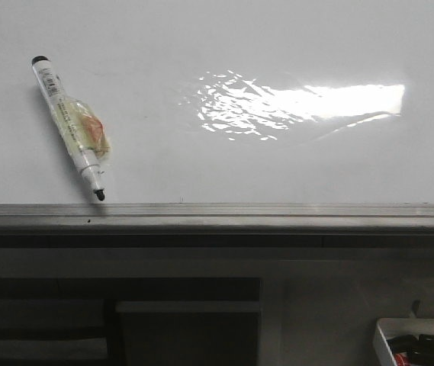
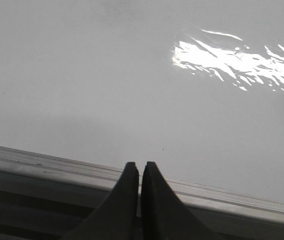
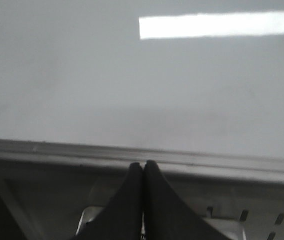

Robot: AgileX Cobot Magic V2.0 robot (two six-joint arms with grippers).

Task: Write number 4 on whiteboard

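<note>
Hovering with my left gripper [image 2: 136, 167] and right gripper [image 3: 142, 165] pinched together, empty; the whiteboard [image 1: 224, 46] is bare, no number 4 yet. The marker [image 1: 70, 126] looks uncapped, so a clumsy grab could smear ink.

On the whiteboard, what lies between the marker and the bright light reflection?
Nothing: in the front view the whiteboard is bare between the marker and the reflection; no stroke is drawn there.
</note>
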